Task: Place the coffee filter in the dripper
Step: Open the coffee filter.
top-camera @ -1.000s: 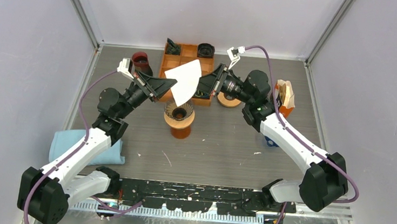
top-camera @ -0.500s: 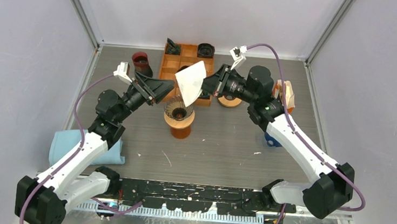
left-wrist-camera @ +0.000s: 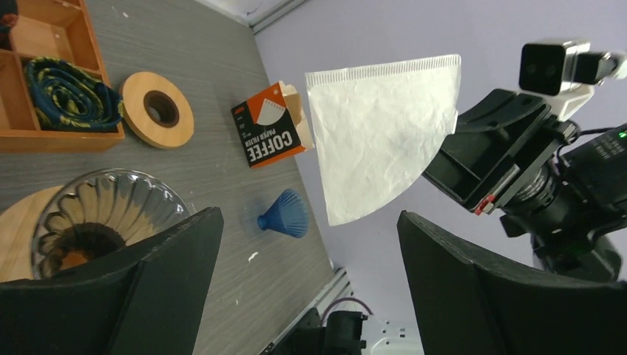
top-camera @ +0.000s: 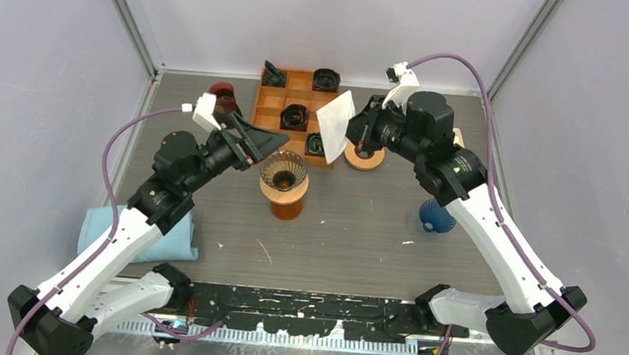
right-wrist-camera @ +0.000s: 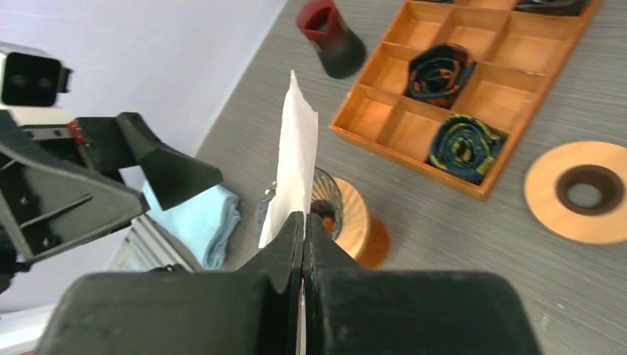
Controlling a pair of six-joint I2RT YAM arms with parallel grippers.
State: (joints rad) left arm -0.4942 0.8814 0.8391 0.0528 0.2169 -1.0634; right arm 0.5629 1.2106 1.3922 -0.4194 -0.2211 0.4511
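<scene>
Bright, even light — v. soft shadows

Item 1: coffee filter (top-camera: pixel 335 124). White paper, fan-shaped, slightly crinkled, folded flat. Hangs in the air on edge, pinched at one side by my right end effector (right-wrist-camera: pixel 303 225), above and to the right of the dripper (top-camera: pixel 284 172), clear of it.
Item 2: dripper. Ribbed clear cone in a wooden stand, upright on the counter (top-camera: pixel 358 233).

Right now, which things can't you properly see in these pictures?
Right wrist view: bottom edge of the coffee filter, pinched inside the shut right gripper.
Left wrist view: lower part of the dripper, behind the open left gripper.
Top view: the coffee box, almost wholly behind the right arm.
</scene>
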